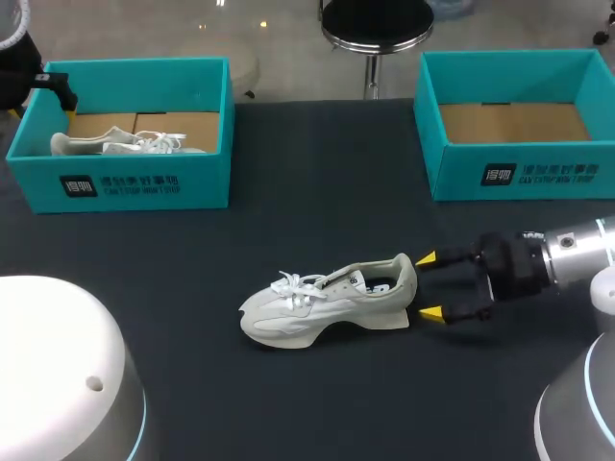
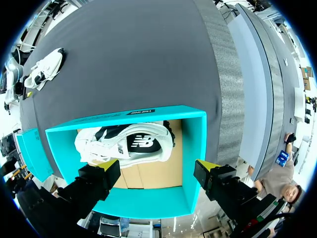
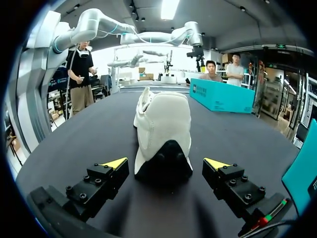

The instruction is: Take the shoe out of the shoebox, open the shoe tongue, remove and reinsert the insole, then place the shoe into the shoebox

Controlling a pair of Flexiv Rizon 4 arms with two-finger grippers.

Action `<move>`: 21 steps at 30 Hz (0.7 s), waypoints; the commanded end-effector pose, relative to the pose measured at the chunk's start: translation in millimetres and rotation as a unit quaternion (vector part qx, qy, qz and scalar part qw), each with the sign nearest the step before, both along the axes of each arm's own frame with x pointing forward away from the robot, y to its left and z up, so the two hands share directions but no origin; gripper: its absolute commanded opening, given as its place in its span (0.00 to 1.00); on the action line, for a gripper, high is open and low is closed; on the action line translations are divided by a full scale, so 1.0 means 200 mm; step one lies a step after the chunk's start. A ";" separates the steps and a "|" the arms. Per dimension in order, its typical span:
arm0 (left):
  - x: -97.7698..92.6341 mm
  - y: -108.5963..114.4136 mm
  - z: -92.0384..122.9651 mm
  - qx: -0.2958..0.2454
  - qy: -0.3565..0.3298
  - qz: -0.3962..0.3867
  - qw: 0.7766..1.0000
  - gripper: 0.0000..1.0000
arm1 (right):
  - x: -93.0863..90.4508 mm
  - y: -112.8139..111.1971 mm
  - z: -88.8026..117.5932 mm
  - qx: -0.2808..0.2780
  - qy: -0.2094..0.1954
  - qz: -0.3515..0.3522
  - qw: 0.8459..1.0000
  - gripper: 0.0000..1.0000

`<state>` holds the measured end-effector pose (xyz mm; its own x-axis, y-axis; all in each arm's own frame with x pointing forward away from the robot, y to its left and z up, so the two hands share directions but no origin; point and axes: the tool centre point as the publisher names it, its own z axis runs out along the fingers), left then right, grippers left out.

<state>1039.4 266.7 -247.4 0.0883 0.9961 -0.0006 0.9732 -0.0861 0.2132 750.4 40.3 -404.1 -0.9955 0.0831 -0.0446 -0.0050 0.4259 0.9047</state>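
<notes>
Upper left, the left claw (image 2: pixel 157 164) hangs spread over a box (image 1: pixel 135 182) holding another shoe (image 1: pixel 125 144). Centre frame, the shoe (image 1: pixel 322 300) lies on the table (image 1: pixel 336 192). Right, the right claw (image 1: pixel 429 285) gapes just behind its heel (image 1: pixel 404 277). I'd close squarely there so nothing skids.
</notes>
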 end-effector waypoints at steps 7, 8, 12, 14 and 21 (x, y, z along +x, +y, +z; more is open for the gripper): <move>0.00 0.00 0.00 0.001 -0.001 0.000 1.000 1.00 | 0.01 0.07 -0.02 0.004 0.005 0.011 1.000 1.00; 0.00 0.00 0.00 0.001 -0.001 0.000 1.000 1.00 | 0.01 0.08 -0.03 0.004 0.006 0.013 1.000 1.00; 0.00 0.00 0.00 0.001 -0.001 0.000 1.000 1.00 | 0.00 0.10 -0.04 0.007 0.009 0.014 1.000 1.00; 0.00 0.00 0.00 0.001 -0.001 0.000 1.000 1.00 | 0.00 0.11 -0.05 0.008 0.010 0.015 1.000 1.00; 0.00 0.00 0.00 0.001 -0.001 0.000 1.000 1.00 | -0.02 0.15 -0.07 0.014 0.018 0.021 1.000 1.00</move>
<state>1039.4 266.7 -247.4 0.0883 0.9961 -0.0006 0.9732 -0.0861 0.2132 744.3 66.1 -414.6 -0.9990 0.0450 -0.0079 0.0109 0.4016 0.9157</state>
